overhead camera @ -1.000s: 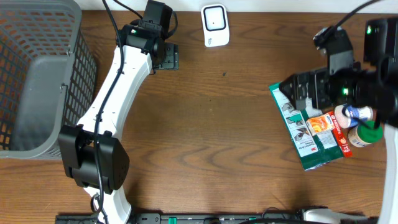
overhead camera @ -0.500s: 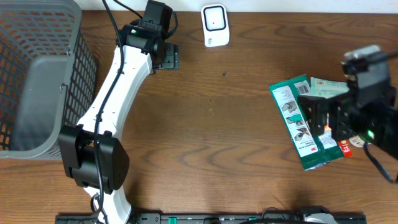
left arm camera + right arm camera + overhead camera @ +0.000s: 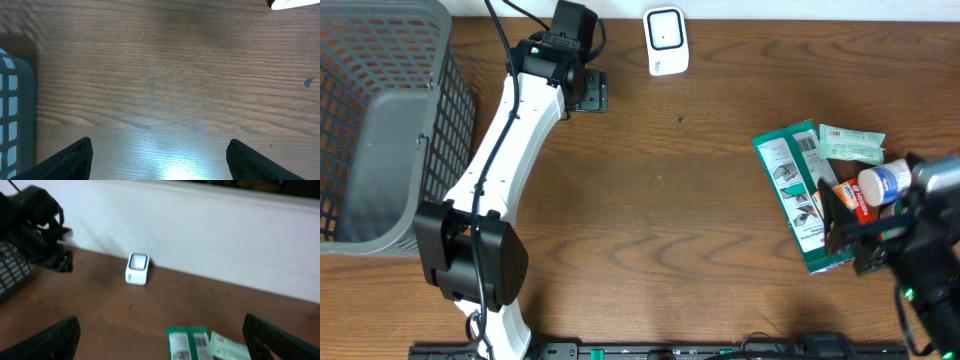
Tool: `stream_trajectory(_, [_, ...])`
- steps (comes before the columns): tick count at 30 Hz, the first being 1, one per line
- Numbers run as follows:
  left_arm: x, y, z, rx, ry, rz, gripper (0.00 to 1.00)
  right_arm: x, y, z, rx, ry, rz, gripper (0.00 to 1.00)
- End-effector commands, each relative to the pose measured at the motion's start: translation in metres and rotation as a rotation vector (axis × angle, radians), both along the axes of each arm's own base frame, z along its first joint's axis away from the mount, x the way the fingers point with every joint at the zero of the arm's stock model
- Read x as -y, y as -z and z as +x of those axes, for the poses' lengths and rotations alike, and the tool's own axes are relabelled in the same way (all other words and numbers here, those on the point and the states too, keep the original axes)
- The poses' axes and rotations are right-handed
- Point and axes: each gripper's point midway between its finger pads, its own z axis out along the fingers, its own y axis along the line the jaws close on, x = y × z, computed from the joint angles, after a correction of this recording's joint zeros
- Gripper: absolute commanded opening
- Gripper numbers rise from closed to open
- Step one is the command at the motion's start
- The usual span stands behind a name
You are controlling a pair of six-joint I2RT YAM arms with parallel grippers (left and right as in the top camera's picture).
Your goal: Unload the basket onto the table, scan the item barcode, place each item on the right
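Biggest thing here is the wooden desk [image 3: 700, 200], and a grey mesh basket [image 3: 350, 100] takes up the far part of its left end. The white left arm [image 3: 505, 130] runs from the near edge up to the far edge right beside the basket. Its left pincer [image 3: 159, 157] hangs well above bare wood just left of the scanner, with the jaws spread wide and nothing between them. The right arm [image 3: 920, 270] is down in the near right corner, and its dark front end covers the near edge of the item pile. The right pincer [image 3: 162, 340] is gaping as wide as it goes and holding nothing. The pile sits on the right side of the desk, well apart from the scanner. A long green pack [image 3: 798, 200] lies flat on the pile's left, and a pale green packet [image 3: 850, 145] lies behind it toward the far side. A red box [image 3: 850, 197] is wedged in against the pack, touching a little white-capped bottle [image 3: 882, 183]. No clue which one is meant to get scanned. The small white scanner [image 3: 666, 40] stands at the far edge, about mid-desk.
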Motion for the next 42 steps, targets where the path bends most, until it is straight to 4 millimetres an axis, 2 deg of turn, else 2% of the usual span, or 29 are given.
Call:
stream_trajectory(1, [-0.002,-0.020,-0.001,0.046,0.007,0.001,0.82,0.000,0.024,-0.005,0.019,-0.004,-0.002,0.99])
stream_trajectory(9, [-0.002,-0.020,-0.001,0.046,0.007,0.001,0.82,-0.001,0.071,0.001,0.186,-0.014,0.003,0.99])
stream_trajectory(16, [-0.002,-0.020,-0.001,0.046,0.007,0.001,0.82,-0.003,0.091,0.003,0.424,-0.030,-0.004,0.99])
stream_trajectory(23, [-0.002,-0.020,-0.001,0.046,0.007,0.001,0.82,-0.003,0.081,-0.005,0.719,-0.030,-0.016,0.99])
stream_trajectory(30, [-0.002,-0.020,-0.001,0.046,0.007,0.001,0.82,0.013,0.076,-0.016,0.934,0.066,-0.003,0.99])
stream_trajectory(33, [-0.002,-0.020,-0.001,0.046,0.007,0.001,0.82,0.021,0.084,-0.014,0.948,0.114,0.009,0.99])
stream_trajectory(37, [-0.002,-0.020,-0.001,0.046,0.007,0.001,0.82,0.026,0.099,-0.002,0.868,0.143,0.011,0.99])
stream_trajectory(39, [-0.002,-0.020,-0.001,0.046,0.007,0.001,0.82,0.027,0.115,0.009,0.792,0.147,0.009,0.99])
stream_trajectory(42, [-0.002,-0.020,-0.001,0.046,0.007,0.001,0.82,0.028,0.154,0.028,0.613,0.148,0.003,0.99])
